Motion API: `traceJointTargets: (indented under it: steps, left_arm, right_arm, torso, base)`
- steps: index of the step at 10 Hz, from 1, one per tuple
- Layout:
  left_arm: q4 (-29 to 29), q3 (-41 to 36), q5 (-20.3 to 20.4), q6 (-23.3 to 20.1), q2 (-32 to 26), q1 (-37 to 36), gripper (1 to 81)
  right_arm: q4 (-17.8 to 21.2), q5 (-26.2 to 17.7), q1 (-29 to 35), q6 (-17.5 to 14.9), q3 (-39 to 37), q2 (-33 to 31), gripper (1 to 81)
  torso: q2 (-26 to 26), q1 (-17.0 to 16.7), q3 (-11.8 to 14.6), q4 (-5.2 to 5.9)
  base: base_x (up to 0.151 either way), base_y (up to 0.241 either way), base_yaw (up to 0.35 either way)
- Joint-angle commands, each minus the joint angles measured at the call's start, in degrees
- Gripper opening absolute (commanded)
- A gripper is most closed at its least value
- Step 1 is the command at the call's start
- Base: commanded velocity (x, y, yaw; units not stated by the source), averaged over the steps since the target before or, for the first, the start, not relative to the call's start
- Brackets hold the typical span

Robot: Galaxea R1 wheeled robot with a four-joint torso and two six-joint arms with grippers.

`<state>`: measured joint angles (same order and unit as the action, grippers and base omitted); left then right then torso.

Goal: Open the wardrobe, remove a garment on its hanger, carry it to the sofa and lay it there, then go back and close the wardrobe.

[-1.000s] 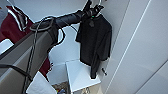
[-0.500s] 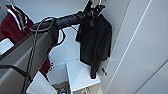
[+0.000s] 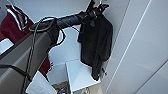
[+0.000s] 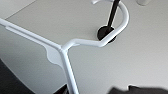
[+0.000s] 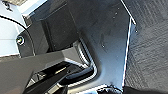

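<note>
Left gripper (image 3: 98, 11) reached up at hanger (image 4: 75, 45) near wardrobe's (image 3: 130, 30) right wall; jaws were open. Garment (image 3: 96, 47) hung there, still on rail. Best handling: lift hook clear, draw out level, keep hem off lower shelf (image 3: 80, 75).

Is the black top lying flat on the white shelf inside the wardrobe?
No, the black top hangs down from up by the left gripper, above the white shelf.
</note>
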<state>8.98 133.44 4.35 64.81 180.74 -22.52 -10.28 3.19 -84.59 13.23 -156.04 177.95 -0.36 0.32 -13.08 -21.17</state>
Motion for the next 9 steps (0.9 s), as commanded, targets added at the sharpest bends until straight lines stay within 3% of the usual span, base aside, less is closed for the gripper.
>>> traceJointTargets:
  steps: [1,9]
  left_arm:
    - [0.60,0.07,2.58,0.15,-0.98,-11.98,81.1]
    - [1.47,-1.25,3.12,0.15,-1.34,-12.50,81.1]
  right_arm:
    - [0.43,-3.28,1.30,0.04,0.04,0.15,81.1]
    - [0.43,-3.28,1.30,-0.04,0.04,0.15,81.1]
  torso:
    - [0.00,0.00,0.00,0.00]
    - [0.00,0.00,0.00,0.00]
  base:
    - [0.000,0.000,0.000]
    - [0.000,0.000,0.000]
